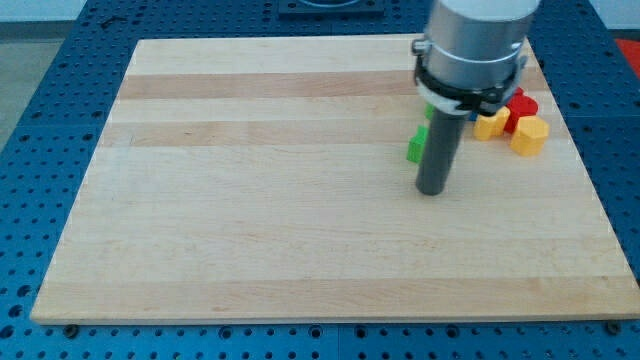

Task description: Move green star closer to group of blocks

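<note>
The green star [415, 145] lies on the wooden board [250, 200] right of centre, mostly hidden behind my rod. My tip [432, 190] rests on the board just below and slightly right of the star. To the star's right, near the board's right edge, is a tight group: a red block [519, 106], a yellow block [489, 123] and a yellow hexagon-like block [530, 135]. A further green piece [428, 111] peeks out beside the rod under the arm's body. The arm's grey cylinder [475, 45] hides what lies behind it.
The board sits on a blue perforated table [40, 150]. The board's right edge runs close to the yellow and red blocks.
</note>
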You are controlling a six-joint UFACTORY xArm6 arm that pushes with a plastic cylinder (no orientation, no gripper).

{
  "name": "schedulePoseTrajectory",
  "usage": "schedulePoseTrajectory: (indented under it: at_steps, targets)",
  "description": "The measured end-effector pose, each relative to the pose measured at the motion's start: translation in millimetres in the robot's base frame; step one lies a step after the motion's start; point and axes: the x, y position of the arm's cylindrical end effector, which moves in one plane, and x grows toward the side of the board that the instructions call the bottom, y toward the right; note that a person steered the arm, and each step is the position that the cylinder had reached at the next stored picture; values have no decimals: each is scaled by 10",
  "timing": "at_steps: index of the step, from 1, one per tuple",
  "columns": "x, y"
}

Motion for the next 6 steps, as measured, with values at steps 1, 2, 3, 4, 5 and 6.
schedulePoseTrajectory:
  at_steps: [1, 2, 3, 4, 5, 6]
  targets:
    - [-87, -247]
    - [-251, -149]
    - [-422, 31]
    - [-580, 98]
    - [-617, 107]
    - [-616, 107]
